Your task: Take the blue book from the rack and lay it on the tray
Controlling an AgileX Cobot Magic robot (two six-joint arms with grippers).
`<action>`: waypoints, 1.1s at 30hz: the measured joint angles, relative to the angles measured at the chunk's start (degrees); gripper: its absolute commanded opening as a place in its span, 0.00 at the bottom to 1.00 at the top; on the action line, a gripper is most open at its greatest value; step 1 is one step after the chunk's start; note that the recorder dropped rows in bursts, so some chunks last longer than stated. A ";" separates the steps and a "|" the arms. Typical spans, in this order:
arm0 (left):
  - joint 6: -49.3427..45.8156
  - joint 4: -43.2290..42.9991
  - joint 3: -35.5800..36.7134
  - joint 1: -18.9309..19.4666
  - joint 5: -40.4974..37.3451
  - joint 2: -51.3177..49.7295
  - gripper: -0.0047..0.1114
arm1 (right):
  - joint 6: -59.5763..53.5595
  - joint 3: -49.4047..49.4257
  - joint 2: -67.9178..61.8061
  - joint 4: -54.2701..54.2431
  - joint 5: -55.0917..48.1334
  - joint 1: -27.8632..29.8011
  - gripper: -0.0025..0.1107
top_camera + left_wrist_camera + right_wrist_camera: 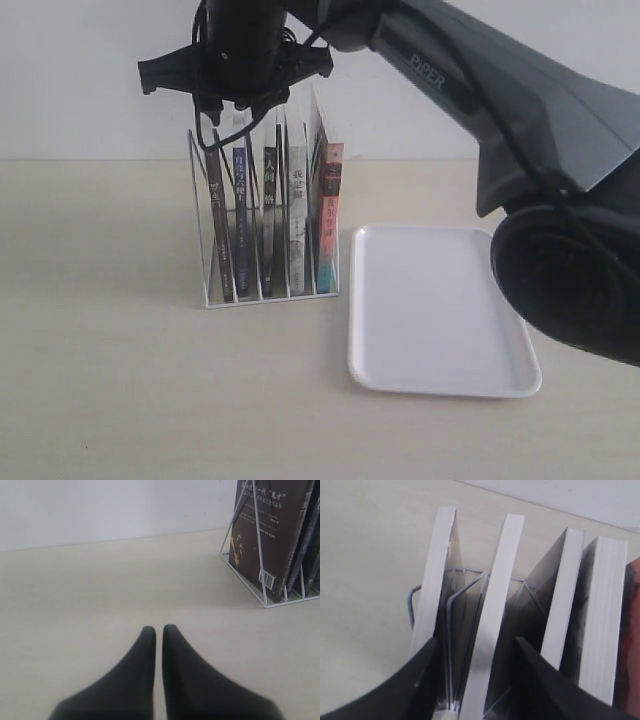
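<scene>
Right arm (480, 80) bent over the rack (200, 225), right gripper (475, 640) spread astride the blue book (240, 210), left gripper (159, 630) pressed together, pale wood table (120, 380), plain white wall (80, 60).

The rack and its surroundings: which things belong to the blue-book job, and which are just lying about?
Job: blue book, rack, tray, right pincer open astride the book.
Lying about: brown book, black-spined book, grey-white book, pink-and-teal-spined book; left pincer, shut.
</scene>
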State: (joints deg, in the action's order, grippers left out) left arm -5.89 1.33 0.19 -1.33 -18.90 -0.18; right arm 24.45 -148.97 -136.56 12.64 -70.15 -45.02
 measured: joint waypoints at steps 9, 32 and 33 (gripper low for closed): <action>0.00 0.00 0.00 0.00 0.00 0.00 0.08 | 0.00 0.00 0.00 -1.53 0.00 1.15 0.40; 0.00 0.00 0.00 0.00 0.00 0.00 0.08 | 0.00 0.00 -2.58 -4.54 0.08 1.23 0.40; 0.00 0.00 0.00 0.00 0.00 0.00 0.08 | 0.00 0.00 -3.08 -4.98 0.18 1.23 0.40</action>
State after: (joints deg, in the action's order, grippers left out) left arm -5.89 1.33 0.19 -1.33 -18.90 -0.18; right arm 24.45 -148.97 -139.64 7.66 -69.97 -43.79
